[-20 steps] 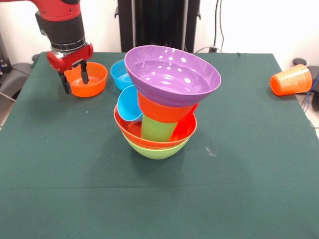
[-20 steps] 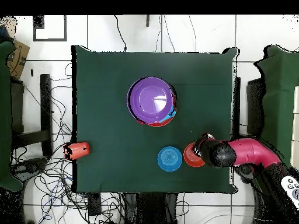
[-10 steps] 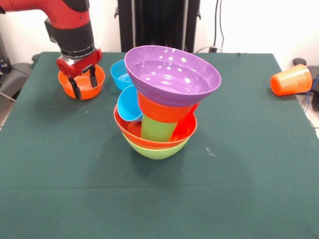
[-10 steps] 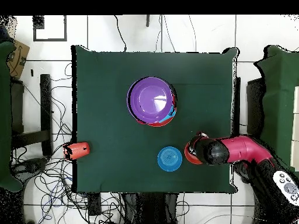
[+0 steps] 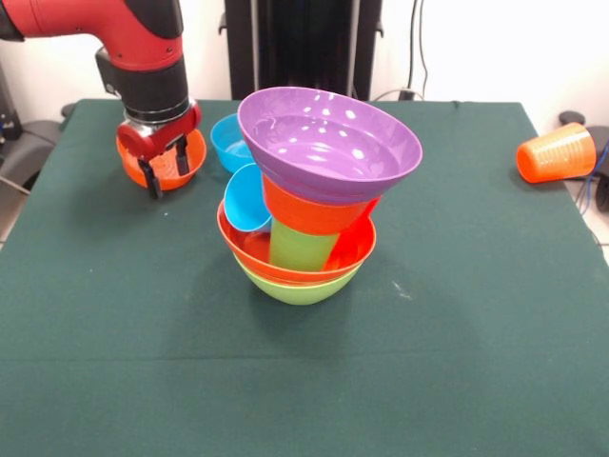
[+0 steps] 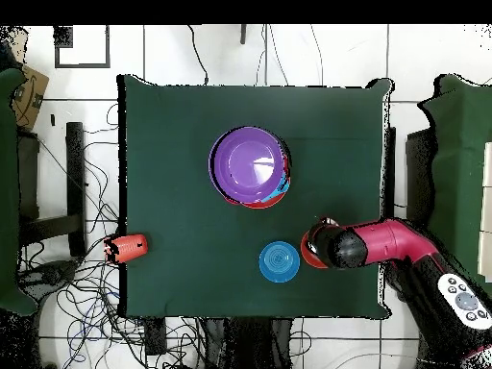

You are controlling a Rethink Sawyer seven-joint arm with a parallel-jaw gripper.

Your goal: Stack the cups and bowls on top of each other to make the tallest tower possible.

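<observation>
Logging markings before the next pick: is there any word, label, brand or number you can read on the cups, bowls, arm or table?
None can be read.
The tower, the small orange bowl under the gripper and the orange cup show plain plastic.
The cardboard box beside the table bears a dark mark, too small to read.
</observation>
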